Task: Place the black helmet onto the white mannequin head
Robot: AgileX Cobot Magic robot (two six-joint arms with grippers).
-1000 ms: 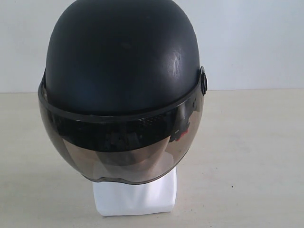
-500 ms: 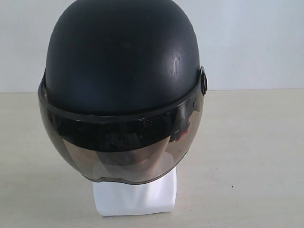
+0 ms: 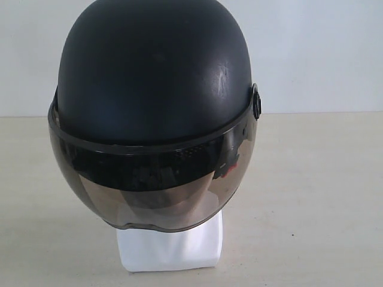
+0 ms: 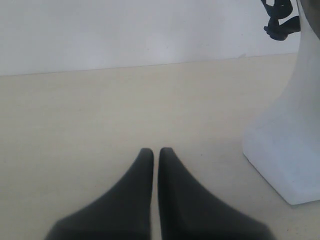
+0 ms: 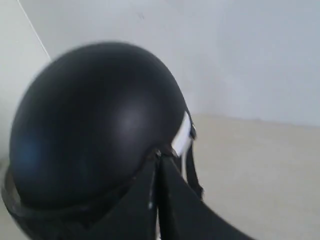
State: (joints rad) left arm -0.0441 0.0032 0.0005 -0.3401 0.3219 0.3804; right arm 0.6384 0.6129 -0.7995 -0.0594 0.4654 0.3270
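The black helmet [image 3: 152,72] sits on the white mannequin head, whose block base [image 3: 170,248] shows below the smoky visor [image 3: 149,185]; the face is hidden behind it. Neither gripper appears in the exterior view. My left gripper [image 4: 156,151] is shut and empty, low over the table, apart from the mannequin's base [image 4: 290,150]. My right gripper [image 5: 159,154] is shut, its tips right at the lower rear rim of the helmet [image 5: 95,120], with nothing seen between the jaws. A sliver of white head [image 5: 182,135] and the black chin strap [image 5: 192,175] show beside it.
The mannequin stands on a pale beige table [image 3: 311,179] with a white wall [image 3: 317,54] behind. The strap's end [image 4: 280,20] hangs beside the neck in the left wrist view.
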